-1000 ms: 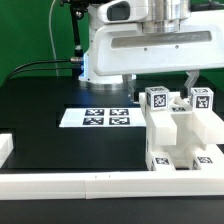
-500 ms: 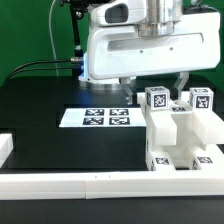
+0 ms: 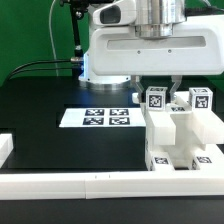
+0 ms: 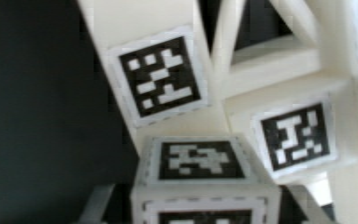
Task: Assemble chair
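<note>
The chair (image 3: 180, 130) stands on the black counter (image 3: 50, 100) beside the marker board (image 3: 103, 118), against the white border rail (image 3: 90, 185). The jaws, narrowed, straddle its tagged top; grip unclear.

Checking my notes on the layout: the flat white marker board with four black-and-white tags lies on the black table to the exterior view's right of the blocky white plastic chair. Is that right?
Not quite. The flat white marker board lies to the exterior view's left of the blocky white plastic chair, not its right. It does rest on the black table and carries four black-and-white tags. The exterior view shows this.
</note>
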Action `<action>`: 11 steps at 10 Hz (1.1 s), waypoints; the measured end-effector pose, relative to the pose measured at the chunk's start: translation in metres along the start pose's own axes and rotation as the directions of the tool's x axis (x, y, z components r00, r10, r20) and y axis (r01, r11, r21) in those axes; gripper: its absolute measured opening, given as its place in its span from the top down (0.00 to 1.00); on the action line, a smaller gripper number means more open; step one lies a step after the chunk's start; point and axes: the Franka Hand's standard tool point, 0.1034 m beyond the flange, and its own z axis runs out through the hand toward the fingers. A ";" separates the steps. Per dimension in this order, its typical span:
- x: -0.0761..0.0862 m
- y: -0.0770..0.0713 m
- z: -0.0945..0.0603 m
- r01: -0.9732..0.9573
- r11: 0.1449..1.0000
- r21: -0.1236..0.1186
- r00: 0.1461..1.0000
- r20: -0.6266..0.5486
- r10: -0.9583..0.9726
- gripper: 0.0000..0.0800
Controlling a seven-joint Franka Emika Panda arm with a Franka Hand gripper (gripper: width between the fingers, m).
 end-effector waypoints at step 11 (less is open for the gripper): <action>-0.001 -0.002 -0.005 -0.496 0.868 0.012 0.868 0.035 0.495 0.39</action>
